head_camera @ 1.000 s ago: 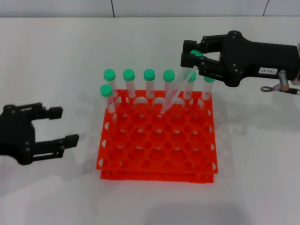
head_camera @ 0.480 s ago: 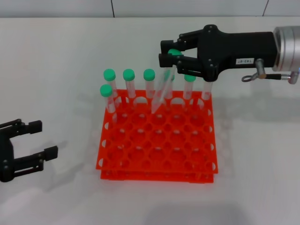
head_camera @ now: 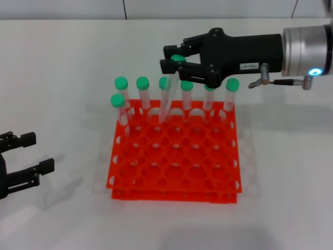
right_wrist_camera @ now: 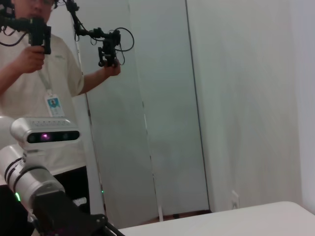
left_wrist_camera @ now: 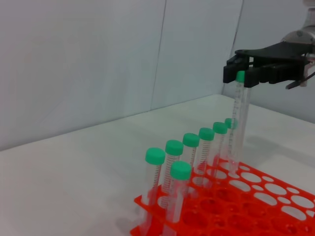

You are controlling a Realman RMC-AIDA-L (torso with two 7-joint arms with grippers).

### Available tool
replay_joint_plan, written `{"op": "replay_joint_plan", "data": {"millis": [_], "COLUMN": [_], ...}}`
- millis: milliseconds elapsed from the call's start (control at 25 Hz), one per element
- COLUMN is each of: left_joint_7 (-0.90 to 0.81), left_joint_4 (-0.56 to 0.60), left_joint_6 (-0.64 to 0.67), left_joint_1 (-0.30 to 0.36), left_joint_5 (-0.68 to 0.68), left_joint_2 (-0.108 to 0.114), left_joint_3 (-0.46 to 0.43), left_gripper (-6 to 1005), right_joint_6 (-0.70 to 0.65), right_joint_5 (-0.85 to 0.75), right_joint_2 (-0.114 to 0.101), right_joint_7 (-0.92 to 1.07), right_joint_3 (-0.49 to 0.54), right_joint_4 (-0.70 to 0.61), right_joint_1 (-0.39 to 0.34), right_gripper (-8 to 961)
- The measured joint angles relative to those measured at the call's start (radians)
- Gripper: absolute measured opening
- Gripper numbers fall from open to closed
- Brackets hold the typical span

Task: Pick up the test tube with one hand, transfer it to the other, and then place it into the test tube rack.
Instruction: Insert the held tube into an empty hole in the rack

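Note:
My right gripper [head_camera: 170, 59], black with a white label, is shut on the green cap of the test tube [head_camera: 165, 107]. It holds the tube tilted above the back of the orange-red rack [head_camera: 177, 156]. The tube's lower tip is at the rack's top plate near the back rows; I cannot tell whether it is inside a hole. The left wrist view shows the same gripper [left_wrist_camera: 241, 71], tube [left_wrist_camera: 239, 118] and rack [left_wrist_camera: 256, 196]. My left gripper [head_camera: 37, 152] is open and empty, low at the table's left edge.
Several other green-capped tubes [head_camera: 143, 91] stand upright in the rack's back row, and one [head_camera: 119, 107] stands in the left column just in front. White table [head_camera: 281, 172] surrounds the rack. The right wrist view shows a person [right_wrist_camera: 44, 73] and a wall.
My right gripper has carried the tube leftward along the rack's back rows. My left gripper has drawn back toward the lower left, still open.

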Motion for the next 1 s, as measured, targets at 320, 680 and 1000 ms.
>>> {"op": "replay_joint_plan", "data": {"millis": [320,680,1000], "left_joint_7": [-0.001,0.001,0.001], "left_joint_4": [-0.001,-0.001,-0.006], "left_joint_6": [0.002,-0.003,-0.004], "left_joint_1": [0.001,0.01,0.002], "left_joint_5": [0.02,0.031,0.042], "left_joint_2": [0.001,0.001,0.0], "left_joint_3": [-0.048,-0.053,-0.054], "left_gripper": [742,741,741], "right_joint_6": [0.146,0.256,0.296], "right_joint_5": [0.118,0.181,0.196], "right_joint_2": [0.0,0.001,0.001], "right_joint_7": [0.0,-0.003,-0.004], "right_joint_3": [-0.176,-0.293,-0.324], "right_joint_4": [-0.006,-0.041,-0.042], "right_joint_1": [0.014,0.01,0.009], "right_gripper": [264,264,265]}}
